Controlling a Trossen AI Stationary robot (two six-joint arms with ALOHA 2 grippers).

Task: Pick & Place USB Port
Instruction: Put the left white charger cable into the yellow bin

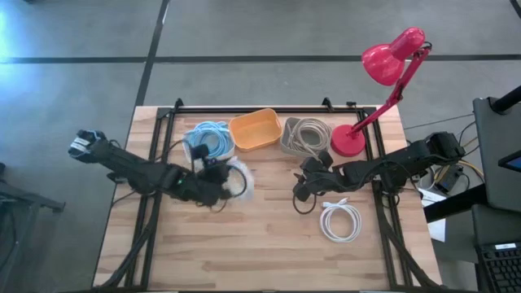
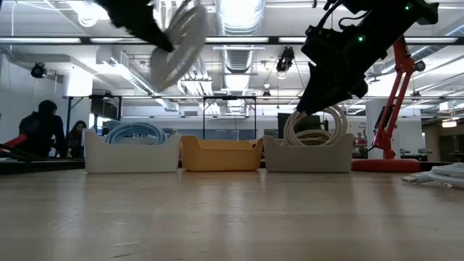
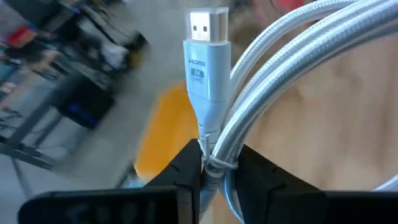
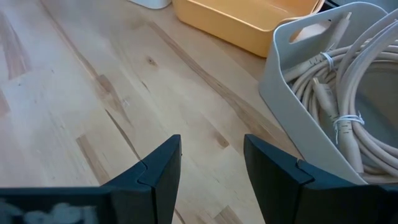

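White HDMI cable (image 3: 208,74) | pinched between left gripper (image 3: 219,167) jaws | right gripper (image 4: 211,163) jaws spread

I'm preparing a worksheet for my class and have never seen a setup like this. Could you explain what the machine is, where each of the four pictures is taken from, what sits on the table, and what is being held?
This is a robot with two dark arms working at a wooden table. One picture looks straight down, one looks level across the tabletop, and the other two come from cameras on each wrist.

Along the table's back stand three bins: a white bin of blue cable, an empty orange bin, and a grey bin of beige cables. A red desk lamp stands at the right, and a white coiled cable lies loose on the table.

The left gripper has lifted a white HDMI cable, pinched between its fingers. The right gripper is open and empty, near the grey bin.
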